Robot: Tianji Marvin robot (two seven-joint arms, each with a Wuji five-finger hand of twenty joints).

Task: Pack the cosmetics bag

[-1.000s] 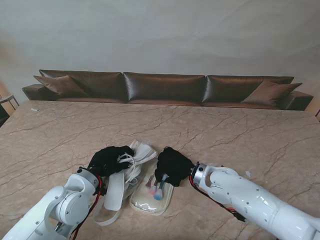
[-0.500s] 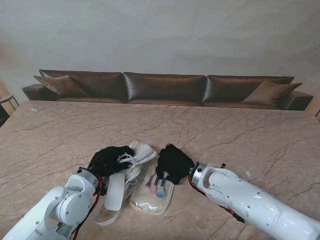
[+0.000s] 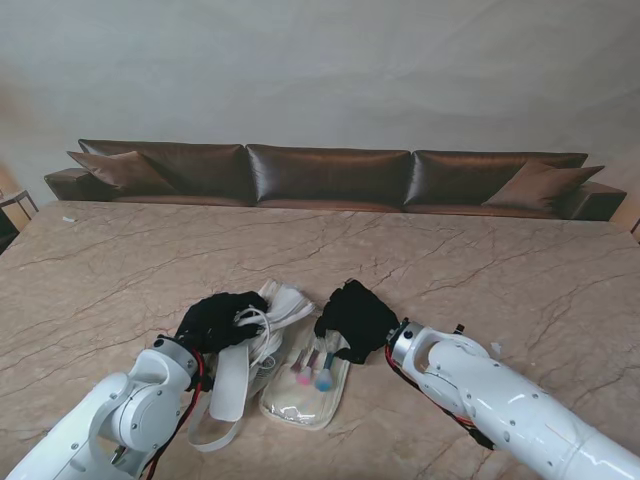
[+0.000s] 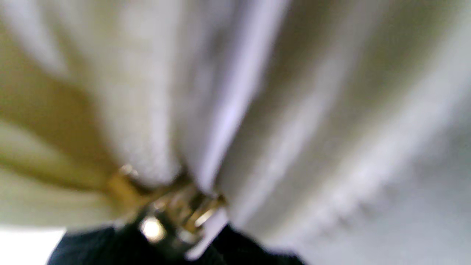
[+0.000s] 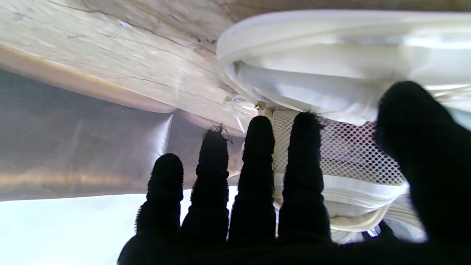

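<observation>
On your left, the left hand (image 3: 215,320) in its black glove sits on the white cosmetics bag (image 3: 262,340), and its fingers (image 3: 243,310) are curled tight on the bag's folded top part. Your left wrist view is very blurry; you can just make out soft white cloth (image 4: 257,110) and a bit of gold metal (image 4: 173,206) close to the glove, maybe a zip pull, but you cannot be sure.

The bag lies open on the marble desk (image 3: 480,270), near to you and between your two arms. A long white strap (image 3: 228,385) hangs from it toward you on the left. The open flap (image 3: 305,395) lies flat in the middle. Three little brushes (image 3: 312,370) with pink and blue ends rest on it, side by side.

Next comes the right hand (image 3: 355,315), also in a black glove. It hangs just over the far edge of the flap, near the brushes. In the right wrist view its fingers (image 5: 254,176) are spread out straight and hold nothing. Past them you see a white net pocket (image 5: 342,151) inside the bag and the bag's thick white rim (image 5: 312,29).

Far behind the desk stands a long brown sofa (image 3: 330,175)
</observation>
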